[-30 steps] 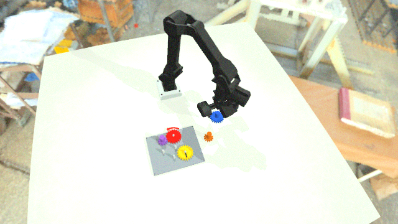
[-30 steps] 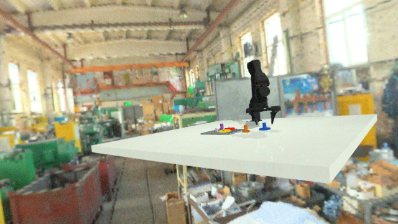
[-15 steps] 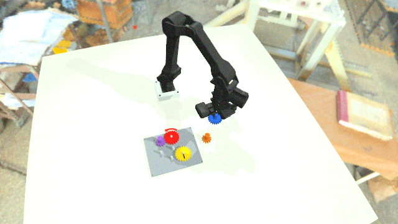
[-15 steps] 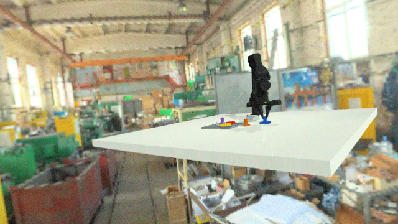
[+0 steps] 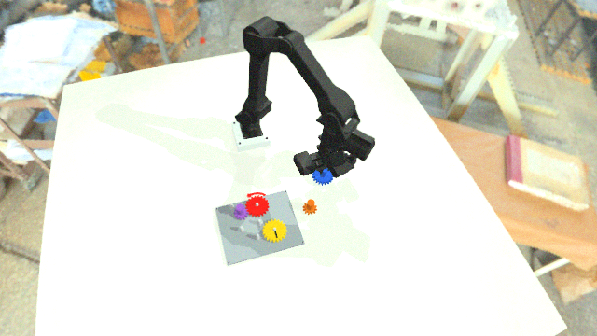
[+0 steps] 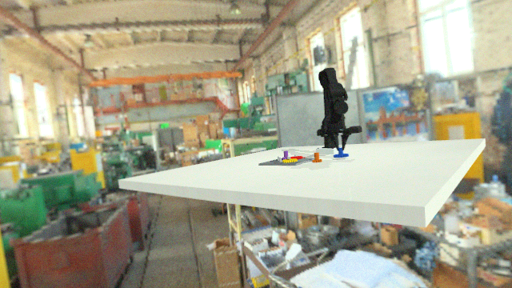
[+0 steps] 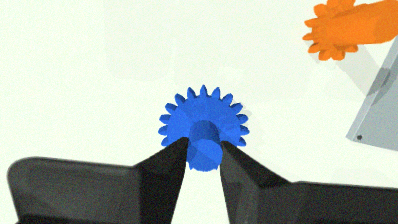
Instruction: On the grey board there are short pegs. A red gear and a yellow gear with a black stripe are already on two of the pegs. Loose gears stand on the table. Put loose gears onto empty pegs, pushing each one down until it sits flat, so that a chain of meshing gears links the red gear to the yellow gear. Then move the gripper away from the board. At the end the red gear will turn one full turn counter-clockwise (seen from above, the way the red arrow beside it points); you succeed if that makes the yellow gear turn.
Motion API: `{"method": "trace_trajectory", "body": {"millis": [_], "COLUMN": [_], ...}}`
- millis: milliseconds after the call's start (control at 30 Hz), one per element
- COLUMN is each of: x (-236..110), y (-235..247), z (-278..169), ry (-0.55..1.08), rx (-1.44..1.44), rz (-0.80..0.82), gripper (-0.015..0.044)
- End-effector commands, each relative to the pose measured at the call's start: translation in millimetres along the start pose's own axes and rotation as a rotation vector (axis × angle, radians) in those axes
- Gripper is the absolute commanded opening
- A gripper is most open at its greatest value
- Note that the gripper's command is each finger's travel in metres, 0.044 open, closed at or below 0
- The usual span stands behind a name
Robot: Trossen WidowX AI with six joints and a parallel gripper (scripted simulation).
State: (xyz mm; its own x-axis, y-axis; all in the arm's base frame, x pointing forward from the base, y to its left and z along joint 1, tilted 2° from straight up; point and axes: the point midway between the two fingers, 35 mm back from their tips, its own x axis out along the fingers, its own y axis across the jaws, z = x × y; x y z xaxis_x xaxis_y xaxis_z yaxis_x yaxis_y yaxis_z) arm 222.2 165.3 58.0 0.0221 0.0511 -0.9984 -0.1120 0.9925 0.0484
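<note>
My gripper [image 5: 323, 171] [image 6: 341, 148] [image 7: 204, 145] is shut on the knob of the blue gear [image 5: 323, 178] [image 6: 341, 155] [image 7: 204, 107], which is upright and appears slightly above the table. The orange gear [image 5: 310, 207] [image 6: 317, 160] [image 7: 334, 31] stands on the table between the blue gear and the grey board [image 5: 242, 254] [image 6: 272, 163] [image 7: 382, 125]. On the board are the red gear [image 5: 256, 208] and the yellow gear [image 5: 270, 229] with its black stripe. The purple gear [image 5: 241, 212] [image 6: 286, 154] is beside the red gear; whether it sits flat is unclear. Three bare pegs show left of the yellow gear.
The red arrow [image 5: 249, 195] curves behind the red gear. The arm's white base [image 5: 253, 144] stands behind the board. The white table [image 5: 373, 289] [image 6: 240, 184] carries everything, and its edges lie far from the gears.
</note>
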Motion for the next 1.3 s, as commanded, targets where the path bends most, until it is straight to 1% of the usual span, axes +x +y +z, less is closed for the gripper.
{"method": "trace_trajectory", "body": {"millis": [0, 1267], "x": [-11, -100], "y": [2, 1], "z": [3, 1], "ry": [-0.012, -0.012], "rx": [0.001, 0.001], "rz": [0.005, 0.005], "gripper": [0.0, 0.0]}}
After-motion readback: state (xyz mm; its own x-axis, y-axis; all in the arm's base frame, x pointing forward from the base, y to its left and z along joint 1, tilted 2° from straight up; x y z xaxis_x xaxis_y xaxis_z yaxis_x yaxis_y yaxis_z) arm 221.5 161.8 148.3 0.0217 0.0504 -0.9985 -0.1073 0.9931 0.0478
